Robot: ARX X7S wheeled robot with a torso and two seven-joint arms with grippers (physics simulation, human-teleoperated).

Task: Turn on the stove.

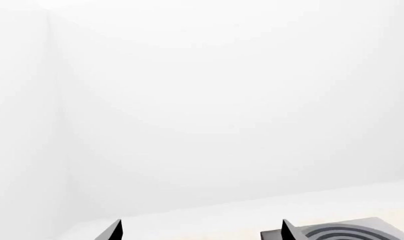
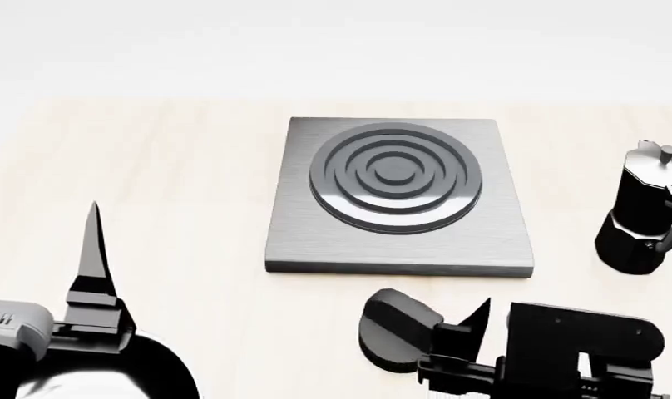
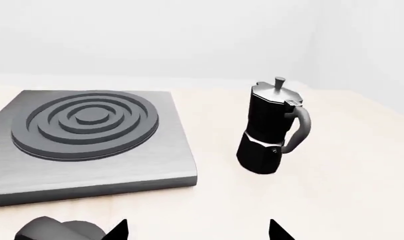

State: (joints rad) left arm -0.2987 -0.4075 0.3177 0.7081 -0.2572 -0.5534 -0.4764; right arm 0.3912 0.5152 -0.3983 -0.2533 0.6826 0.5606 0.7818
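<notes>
Nearest me, my right gripper (image 2: 452, 337) sits low in front of the stove (image 2: 401, 199), jaws spread apart with nothing between them; in the right wrist view both fingertips poke up at the frame edge with open table between. The knob (image 2: 394, 326), a dark rounded lump, is just beside the inner finger, off to the left of the gap, not between the fingers. Main risk as I judge it: if I close now I pinch air or clip the knob's side and shove it instead of turning it; I need to shift left first. A second risk is swinging wide right into the coffee pot (image 2: 644, 212), which stands upright beside the stove's right edge and looks easy to tip. My left gripper (image 2: 92, 249) hangs over the table (image 2: 180, 166) on the left, well apart from the stove, one finger pointing up; in the left wrist view the tips stand apart, so open, empty. The burner (image 2: 394, 176) sits centred on the slab, farther back.
</notes>
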